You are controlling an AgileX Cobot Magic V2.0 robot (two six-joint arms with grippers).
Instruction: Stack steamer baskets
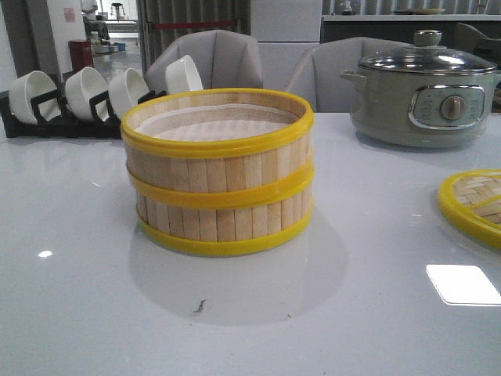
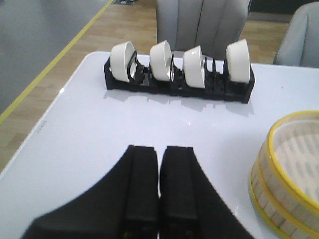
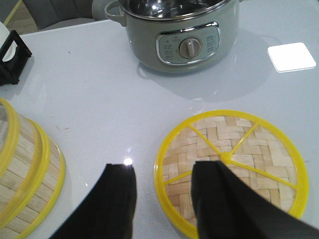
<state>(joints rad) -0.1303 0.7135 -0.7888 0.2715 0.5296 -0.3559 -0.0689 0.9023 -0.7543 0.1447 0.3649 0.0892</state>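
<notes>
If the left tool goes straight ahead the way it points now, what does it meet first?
Probably the black rack with white bowls. The left tool, shut, points over bare table toward it. The stacked steamer baskets lie off to the side. Depth is uncertain.

The woven lid [image 1: 476,205] is cut by the front view's right edge, right of the steamer baskets [image 1: 219,168]. Behind the baskets, the bowl rack [image 1: 74,117] is partly hidden. The pot [image 3: 174,35] is cropped in the right wrist view, its lid unseen. Neither arm is seen from the front. The pot's dial markings are too small to read.
</notes>
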